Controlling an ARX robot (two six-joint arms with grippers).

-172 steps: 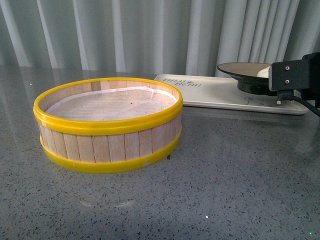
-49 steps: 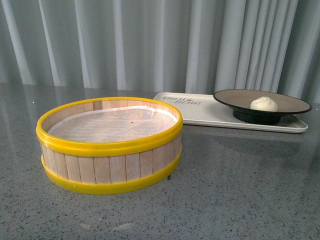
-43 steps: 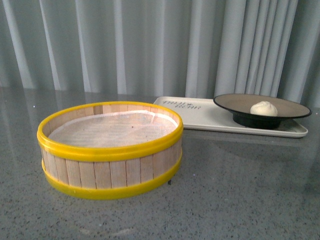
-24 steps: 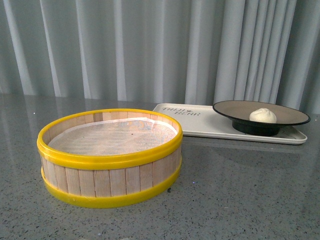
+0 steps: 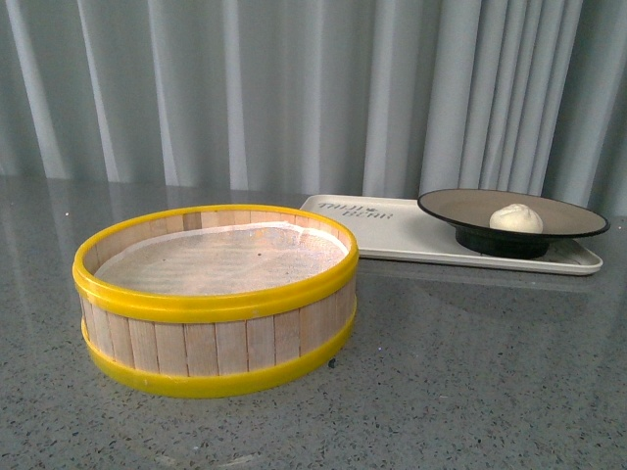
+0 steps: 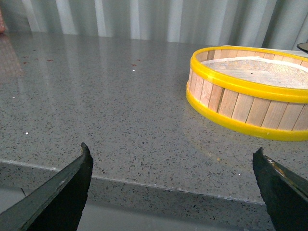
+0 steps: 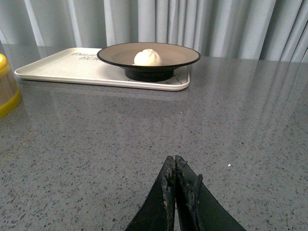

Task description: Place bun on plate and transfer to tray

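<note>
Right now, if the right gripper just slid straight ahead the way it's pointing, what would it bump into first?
Probably the tray, at its near rim below the plate holding the bun. The shut right gripper aims across bare countertop first; depth is hard to judge.

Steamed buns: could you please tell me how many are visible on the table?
1. The small white pleated steamed bun sits in the tan, black-rimmed round plate on the cream rectangular plastic tray. The yellow-rimmed wooden steamer basket holds none.
</note>
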